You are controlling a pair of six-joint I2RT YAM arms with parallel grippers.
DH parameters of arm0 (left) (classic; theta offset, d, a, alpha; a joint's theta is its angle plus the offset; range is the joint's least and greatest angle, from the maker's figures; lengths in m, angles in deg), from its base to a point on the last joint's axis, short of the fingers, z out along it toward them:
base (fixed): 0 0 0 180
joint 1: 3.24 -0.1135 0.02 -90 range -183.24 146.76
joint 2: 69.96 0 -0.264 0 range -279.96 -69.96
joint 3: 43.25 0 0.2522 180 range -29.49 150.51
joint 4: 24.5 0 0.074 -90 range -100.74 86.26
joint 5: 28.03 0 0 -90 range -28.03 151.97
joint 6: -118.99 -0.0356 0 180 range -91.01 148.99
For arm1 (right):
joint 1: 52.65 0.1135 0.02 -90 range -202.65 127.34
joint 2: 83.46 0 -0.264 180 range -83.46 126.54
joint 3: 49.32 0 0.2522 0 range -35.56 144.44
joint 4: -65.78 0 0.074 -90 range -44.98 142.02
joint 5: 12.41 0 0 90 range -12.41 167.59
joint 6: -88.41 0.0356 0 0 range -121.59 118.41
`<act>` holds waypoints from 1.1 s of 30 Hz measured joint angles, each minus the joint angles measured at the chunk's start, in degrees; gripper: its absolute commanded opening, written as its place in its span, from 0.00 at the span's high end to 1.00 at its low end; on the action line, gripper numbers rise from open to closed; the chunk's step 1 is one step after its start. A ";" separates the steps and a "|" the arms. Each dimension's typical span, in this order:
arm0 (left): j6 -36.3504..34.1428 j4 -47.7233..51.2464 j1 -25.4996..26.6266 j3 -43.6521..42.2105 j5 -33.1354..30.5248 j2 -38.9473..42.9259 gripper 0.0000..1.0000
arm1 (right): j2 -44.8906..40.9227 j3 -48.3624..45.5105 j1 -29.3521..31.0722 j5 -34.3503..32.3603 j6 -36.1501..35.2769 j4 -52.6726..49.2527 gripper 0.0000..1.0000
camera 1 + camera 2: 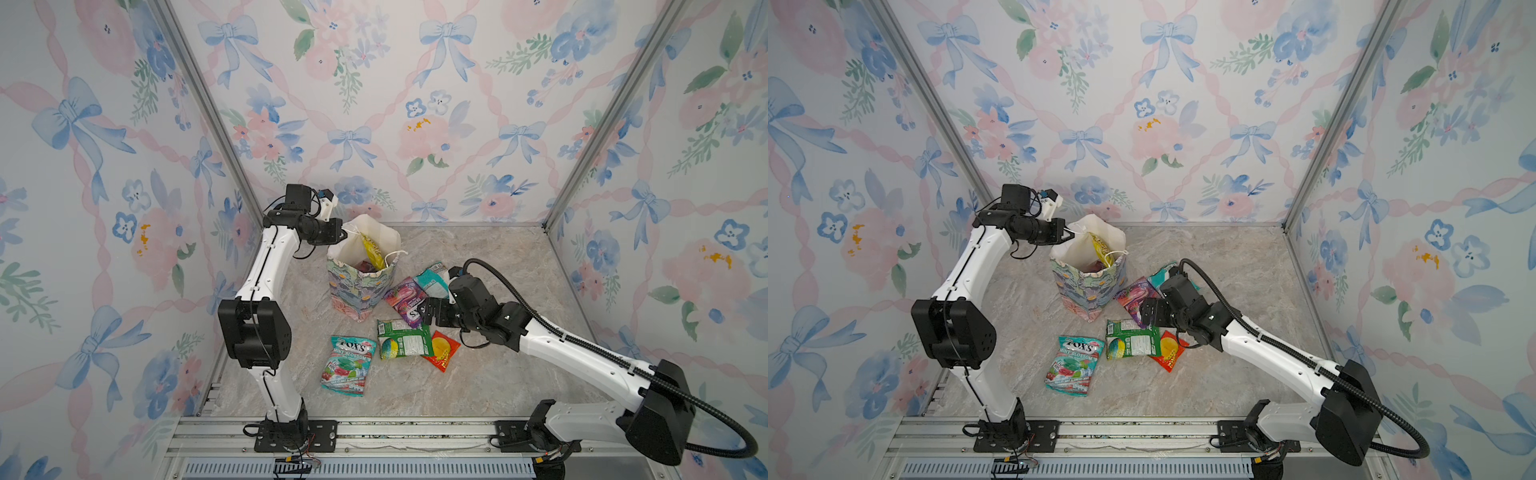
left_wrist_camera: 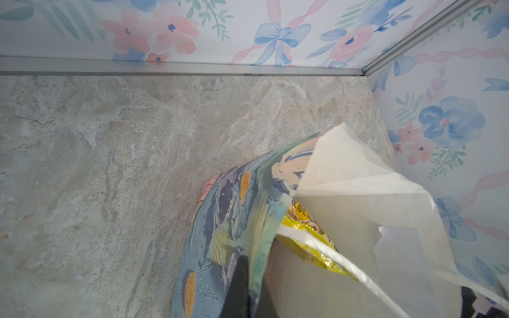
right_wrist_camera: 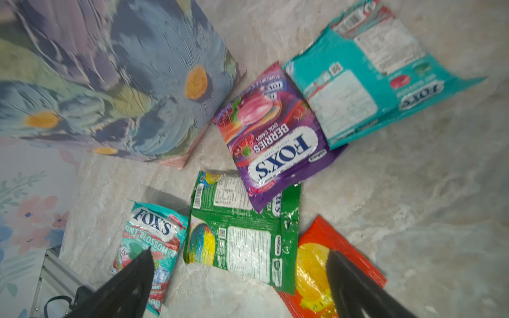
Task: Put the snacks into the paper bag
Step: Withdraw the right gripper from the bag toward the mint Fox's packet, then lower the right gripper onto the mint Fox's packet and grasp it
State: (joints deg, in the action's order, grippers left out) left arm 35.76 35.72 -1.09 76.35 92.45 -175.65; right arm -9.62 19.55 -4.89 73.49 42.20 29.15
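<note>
- Step in hand — fetching the next packet: the right tool [image 3: 239, 256], jaws apart and empty, hovers over the green packet [image 3: 242, 242] and purple packet [image 3: 275, 137] lying on the counter [image 1: 478, 374].
- The left tool [image 1: 343, 236] is clamped on the rim of the paper bag [image 1: 357, 295], which stands beside them with a yellow packet [image 1: 372, 249] inside.
- Next: descend and pinch one edge — the packets overlap.
- The bag's bottom is hidden.
</note>
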 measured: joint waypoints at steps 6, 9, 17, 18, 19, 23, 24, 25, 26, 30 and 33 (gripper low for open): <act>0.00 0.00 0.00 0.00 0.02 0.00 1.00 | 4.50 -1.57 5.38 4.00 5.07 3.06 0.09; 0.00 0.00 0.00 0.00 0.02 0.00 1.00 | 9.25 -1.49 7.13 6.34 6.71 5.55 0.15; 0.00 0.00 0.00 0.00 0.26 0.00 1.00 | 19.82 2.91 10.16 10.93 9.68 10.29 0.27; 0.00 0.02 0.00 0.00 0.35 0.00 1.00 | 20.81 3.56 10.47 11.30 10.05 11.08 0.29; 0.00 0.02 0.00 0.00 0.46 0.00 1.00 | 22.01 4.35 10.86 11.65 10.82 12.24 0.31; 0.02 0.02 0.00 0.00 0.46 0.00 1.00 | 26.27 5.40 13.20 12.74 13.86 17.25 0.35; 0.04 0.02 0.00 0.00 0.46 0.00 1.00 | 27.08 5.42 13.84 12.87 14.51 18.01 0.36; 0.17 0.02 0.00 0.00 0.48 0.00 1.00 | 27.91 5.42 14.51 12.98 15.30 18.67 0.36; 0.24 0.02 0.00 0.00 0.50 0.00 1.00 | 28.68 5.42 15.13 13.16 16.13 19.23 0.36; 0.61 0.02 0.00 0.00 0.48 0.00 1.00 | 30.14 5.42 16.22 13.73 18.78 20.68 0.35; 0.66 0.02 0.00 0.00 0.48 0.00 1.00 | 30.91 5.40 16.44 14.05 20.39 22.21 0.35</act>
State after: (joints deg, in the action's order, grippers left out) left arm 36.41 35.74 -1.09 76.35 92.93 -175.65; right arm 21.29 24.95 11.55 87.54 62.59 51.36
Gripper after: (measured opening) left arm 0.048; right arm 0.648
